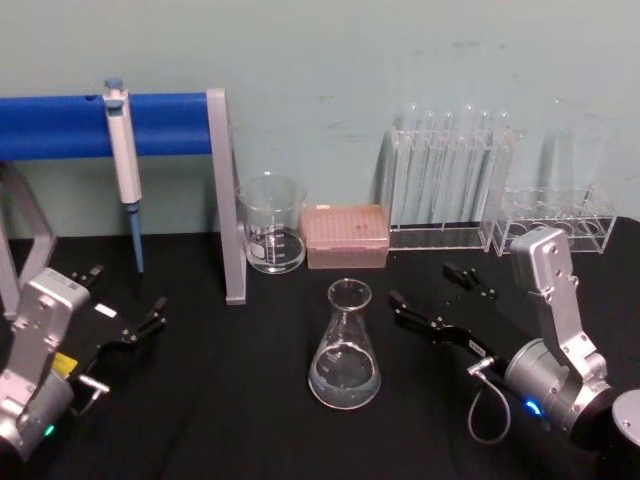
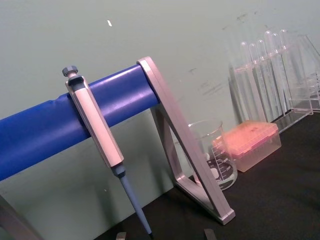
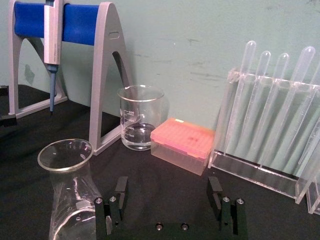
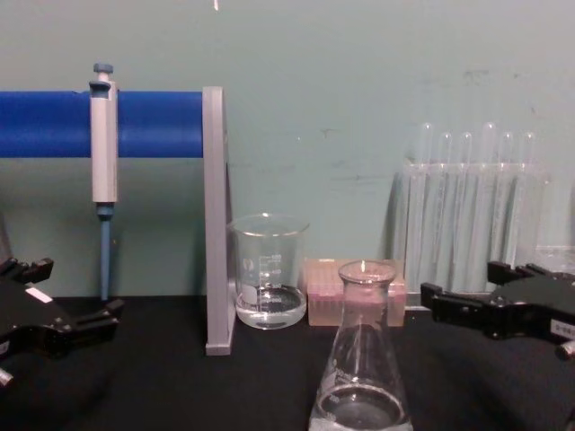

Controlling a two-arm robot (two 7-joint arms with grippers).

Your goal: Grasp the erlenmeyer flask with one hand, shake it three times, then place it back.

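No text can be read; the beaker (image 3: 140, 117) carries white graduation marks and what may be a printed label, too small to make out.

Clear glass conical erlenmeyer flask (image 1: 345, 352), narrow neck, flared rim. Upright on the black counter (image 1: 220, 400). Shallow clear liquid inside.

- A pale green wall (image 1: 330, 60), scuffed in places, stands behind the table.
- A black tabletop (image 1: 220, 400) spreads under even, soft light.
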